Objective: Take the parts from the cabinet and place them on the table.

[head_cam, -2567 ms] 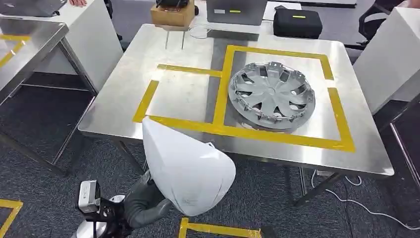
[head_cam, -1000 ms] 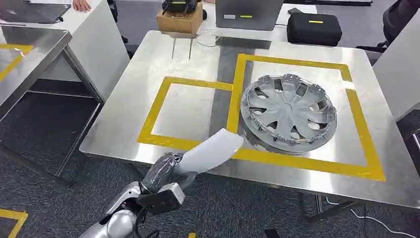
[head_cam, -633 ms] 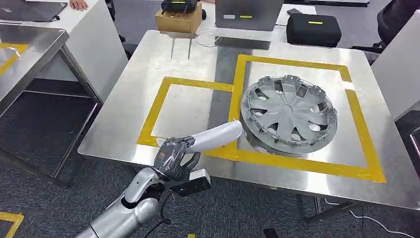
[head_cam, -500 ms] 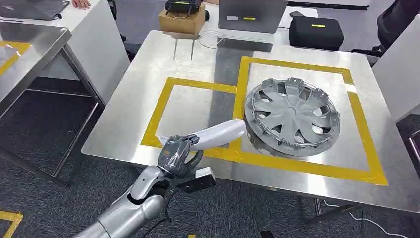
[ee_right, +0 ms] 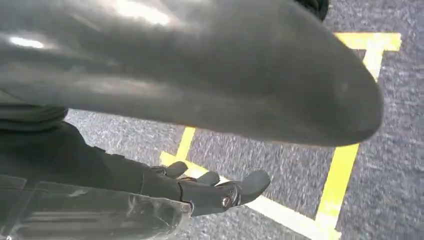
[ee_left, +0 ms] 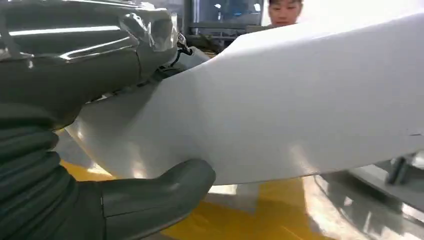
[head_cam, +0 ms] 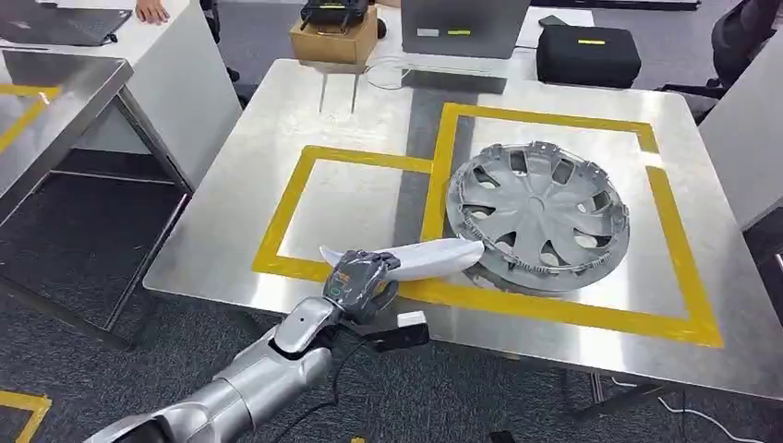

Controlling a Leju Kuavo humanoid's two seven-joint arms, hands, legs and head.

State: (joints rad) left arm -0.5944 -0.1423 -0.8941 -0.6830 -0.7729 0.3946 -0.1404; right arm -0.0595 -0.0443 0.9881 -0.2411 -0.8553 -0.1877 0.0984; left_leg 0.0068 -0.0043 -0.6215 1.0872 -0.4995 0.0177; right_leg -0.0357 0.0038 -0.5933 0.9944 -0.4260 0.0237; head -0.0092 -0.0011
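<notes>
My left hand (head_cam: 358,281) grips one end of a long white curved part (head_cam: 420,257). It holds the part low over the front of the steel table (head_cam: 249,138), lying across the yellow tape of the left square (head_cam: 287,205). The part's far tip reaches the rim of a grey wheel cover (head_cam: 537,214), which lies in the right taped square. In the left wrist view the white part (ee_left: 300,100) sits between the thumb (ee_left: 150,195) and the fingers above it. My right hand (ee_right: 210,190) hangs over the carpet with its fingers stretched out, holding nothing.
At the table's far edge stand a cardboard box (head_cam: 334,39), a laptop (head_cam: 457,26) and a black case (head_cam: 588,55). Another steel table (head_cam: 46,92) stands to the left. A person's hand (head_cam: 152,11) rests on a white desk beyond it.
My left arm has lifted the white part from below the table's edge to over its front and turned it flat, its tip moving right toward the wheel cover. The camera shifted slightly.
</notes>
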